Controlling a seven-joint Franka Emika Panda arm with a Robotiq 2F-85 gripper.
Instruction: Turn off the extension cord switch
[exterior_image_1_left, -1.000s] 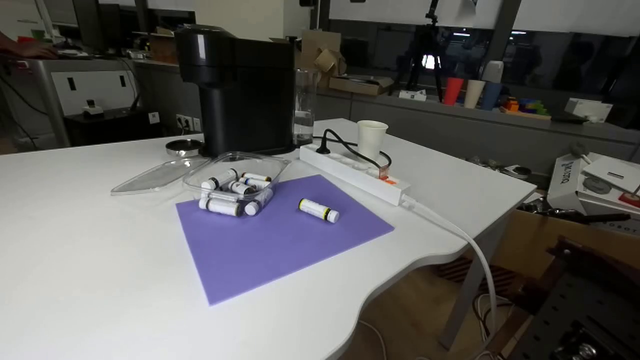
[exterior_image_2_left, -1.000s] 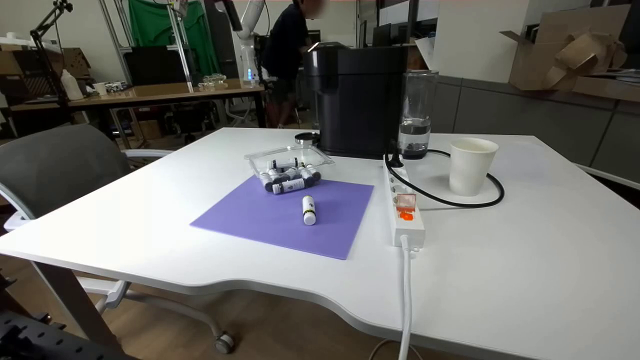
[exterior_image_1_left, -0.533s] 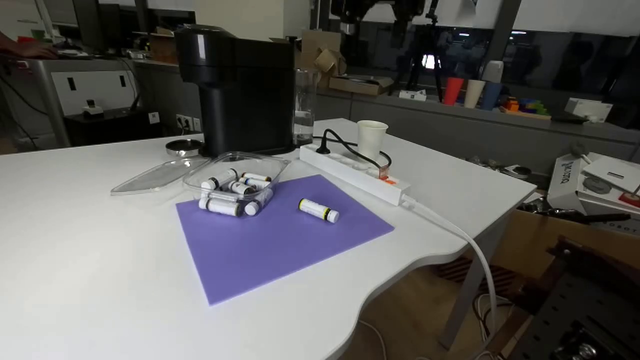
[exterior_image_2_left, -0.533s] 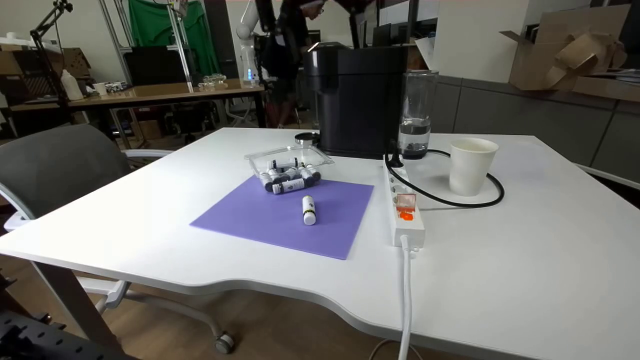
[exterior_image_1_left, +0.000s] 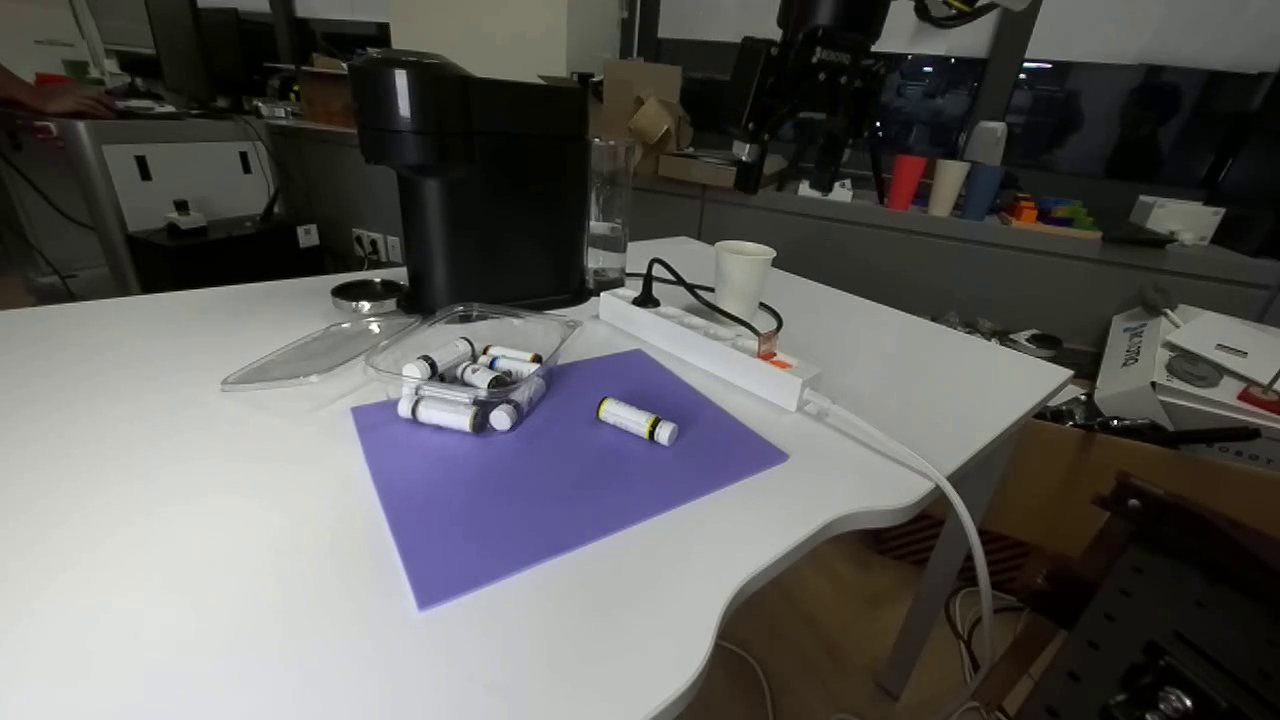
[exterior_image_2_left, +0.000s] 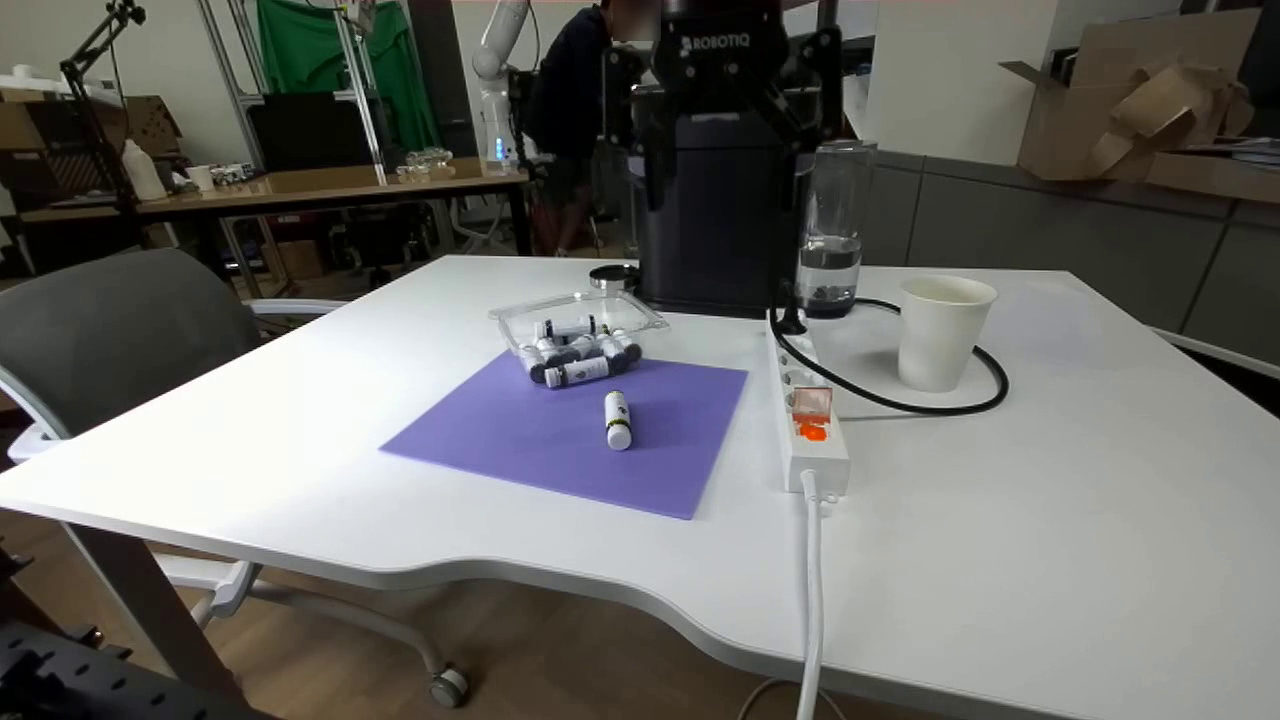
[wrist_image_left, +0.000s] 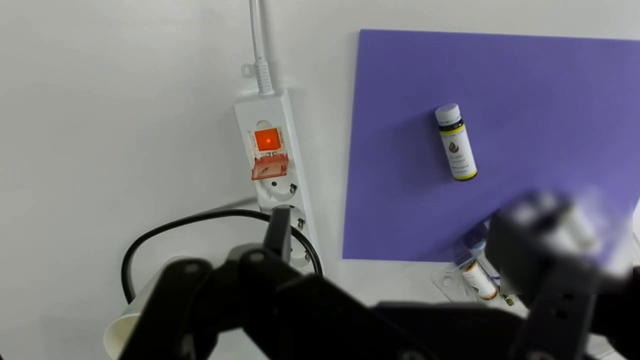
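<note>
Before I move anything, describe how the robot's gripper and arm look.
The black two-fingered gripper, angular and jointed with round pivots, has slim dark fingers and white ROBOTIQ lettering, readable in an exterior view. A black cable with yellow marks loops beside what seems a pale sliver of the arm; most of it is unseen.

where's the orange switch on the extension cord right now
In the wrist view, the switch sits left of the purple mat, on the extension cord, between the white cable and the open red cover.

White "ROBOTIQ" on gripper (exterior_image_2_left: 725, 205); "ROBOT" on box (exterior_image_1_left: 1135, 375); bottle label (wrist_image_left: 458, 152) too small.
</note>
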